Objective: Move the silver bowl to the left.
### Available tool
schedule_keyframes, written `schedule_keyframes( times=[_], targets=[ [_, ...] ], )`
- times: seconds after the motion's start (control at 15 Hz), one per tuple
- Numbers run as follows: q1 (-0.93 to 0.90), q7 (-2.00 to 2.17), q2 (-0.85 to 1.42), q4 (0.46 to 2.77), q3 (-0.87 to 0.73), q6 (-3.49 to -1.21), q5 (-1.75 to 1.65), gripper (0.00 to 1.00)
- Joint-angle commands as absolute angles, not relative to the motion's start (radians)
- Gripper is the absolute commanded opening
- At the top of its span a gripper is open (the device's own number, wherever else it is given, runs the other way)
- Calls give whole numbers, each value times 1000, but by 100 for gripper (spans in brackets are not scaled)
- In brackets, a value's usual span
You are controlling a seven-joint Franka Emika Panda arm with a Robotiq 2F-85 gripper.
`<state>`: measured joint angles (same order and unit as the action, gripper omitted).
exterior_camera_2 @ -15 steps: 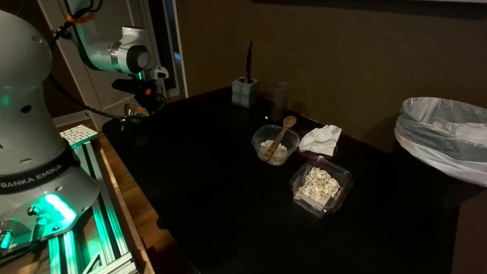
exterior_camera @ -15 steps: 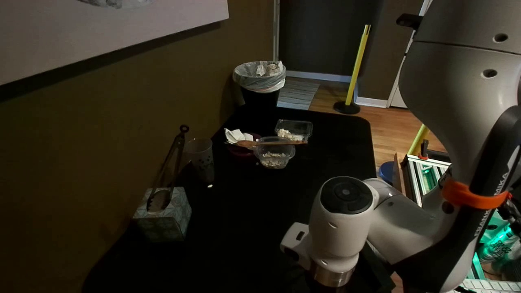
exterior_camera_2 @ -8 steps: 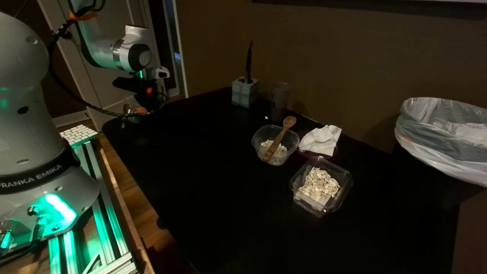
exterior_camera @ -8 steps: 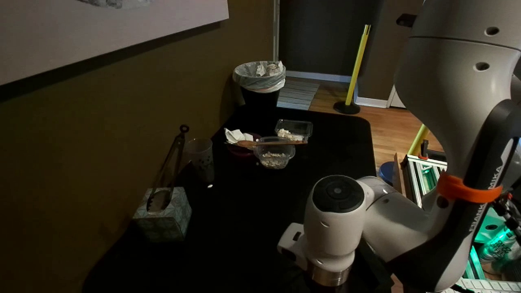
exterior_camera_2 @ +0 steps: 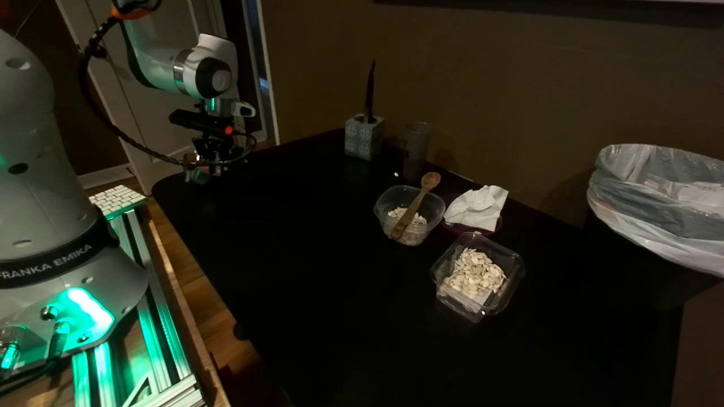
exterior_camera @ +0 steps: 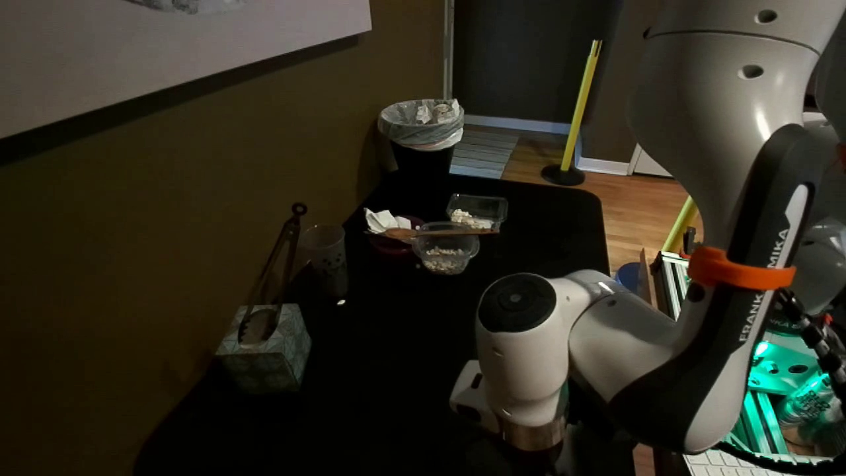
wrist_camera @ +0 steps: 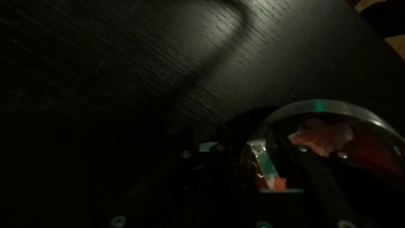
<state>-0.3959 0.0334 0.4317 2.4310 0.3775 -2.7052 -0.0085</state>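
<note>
Straddling silver bowl [wrist_camera: 319, 106] rim | tool [wrist_camera: 246, 134]: jaws parted | inside: reddish contents [wrist_camera: 329, 136]

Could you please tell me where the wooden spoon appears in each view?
In an exterior view: wooden spoon near the centre, handle rightward.
In an exterior view: wooden spoon right of centre, handle toward lower left.
Wrist view: not in it.
Shared landmark: dark table, in all three.

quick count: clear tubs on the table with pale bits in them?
2. One tub has the wooden spoon across it; the other tub is beside it, nearer the camera in an exterior view. More could hide in the dark.
</note>
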Motion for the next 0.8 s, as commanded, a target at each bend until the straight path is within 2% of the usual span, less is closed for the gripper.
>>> schedule_keyframes(
  times=[0.0, 0.27, 0.33, 0.73],
  targets=[
    [-354, -33, 417, 2427, 410, -2629, 21, 69],
    [-324, -86, 413, 2425, 432, -2607, 45, 97],
    [-317, -99, 413, 2424, 439, -2606, 55, 100],
    [-307, -124, 413, 2423, 448, -2602, 80, 100]
  ],
)
